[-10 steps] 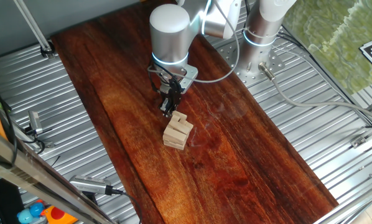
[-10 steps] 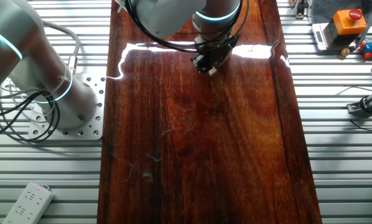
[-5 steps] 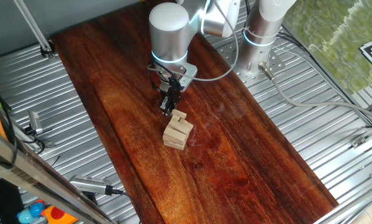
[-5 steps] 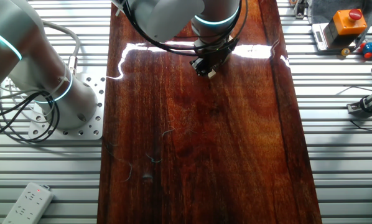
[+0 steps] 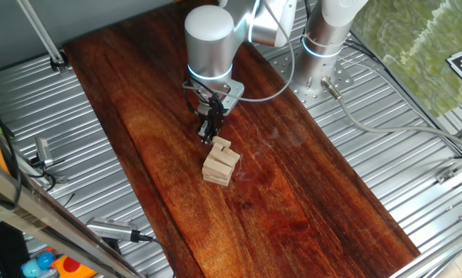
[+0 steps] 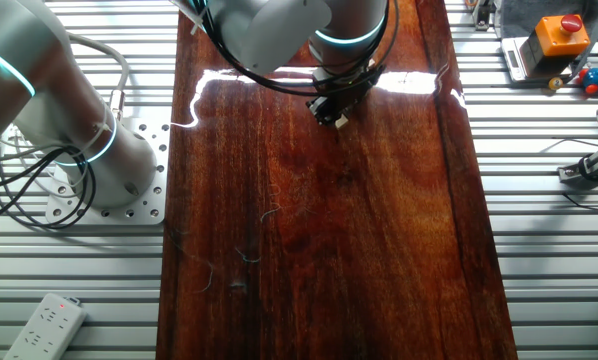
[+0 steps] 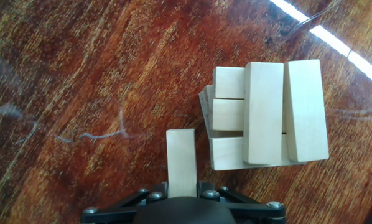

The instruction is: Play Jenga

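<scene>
- The step in hand looks like carrying: the gripper [image 7: 181,186] pinches one loose block [image 7: 181,163] by its near end, the fingers pressed against its two long sides, and holds it just beside the Jenga stack [image 7: 267,115].
- In one fixed view the gripper [image 5: 208,131] hangs just up-table of the stack [image 5: 220,164], which sits on the dark wooden board [image 5: 293,208], roughly mid-board.
- From the hand view the stack's top layer shows two blocks side by side on one half, with the ends of the crosswise layer below bare on the side nearer the held block.
- By my reckoning the next move is to bring the held block over that open place, keep it parallel with the two top blocks, and lower it without nudging them.
- The top blocks do not look perfectly square to the layers under them, so a clumsy touch could shift the lot.
- In the other fixed view the wrist hides nearly all of the stack; only a pale scrap shows under the gripper [image 6: 331,113], so I cannot judge height there.
- Nothing on the board lies between block and stack.
- Well away from the stack, off the board, sit a white power strip [image 6: 41,325] and an orange box with a red button [image 6: 554,35].
</scene>
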{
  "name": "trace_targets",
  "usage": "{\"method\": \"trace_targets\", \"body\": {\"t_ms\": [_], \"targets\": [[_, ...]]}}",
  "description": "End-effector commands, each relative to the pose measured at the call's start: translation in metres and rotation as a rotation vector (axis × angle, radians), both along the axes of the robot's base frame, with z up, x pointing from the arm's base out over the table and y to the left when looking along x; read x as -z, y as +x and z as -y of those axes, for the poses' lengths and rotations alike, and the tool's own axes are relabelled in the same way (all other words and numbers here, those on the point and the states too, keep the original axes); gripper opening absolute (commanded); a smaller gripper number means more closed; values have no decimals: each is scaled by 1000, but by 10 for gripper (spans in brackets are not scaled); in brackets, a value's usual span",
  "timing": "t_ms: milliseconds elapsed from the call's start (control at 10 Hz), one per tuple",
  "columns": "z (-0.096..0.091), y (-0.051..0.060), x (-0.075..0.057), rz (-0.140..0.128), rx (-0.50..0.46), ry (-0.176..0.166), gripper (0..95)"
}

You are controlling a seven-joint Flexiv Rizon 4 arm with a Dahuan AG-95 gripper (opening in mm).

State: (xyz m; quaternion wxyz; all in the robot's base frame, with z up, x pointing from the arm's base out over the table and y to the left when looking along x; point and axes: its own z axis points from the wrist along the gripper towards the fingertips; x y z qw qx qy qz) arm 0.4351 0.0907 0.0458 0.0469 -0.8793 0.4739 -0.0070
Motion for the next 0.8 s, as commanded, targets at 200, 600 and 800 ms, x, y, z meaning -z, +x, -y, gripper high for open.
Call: {"method": "trace_targets", "body": {"t_ms": [200,600,800], "targets": [[2,0,-1,0,5,-8,0],[4,-1,-1,-3,12,-13,0],[6,-2,-1,-9,18,-13,0]]}}
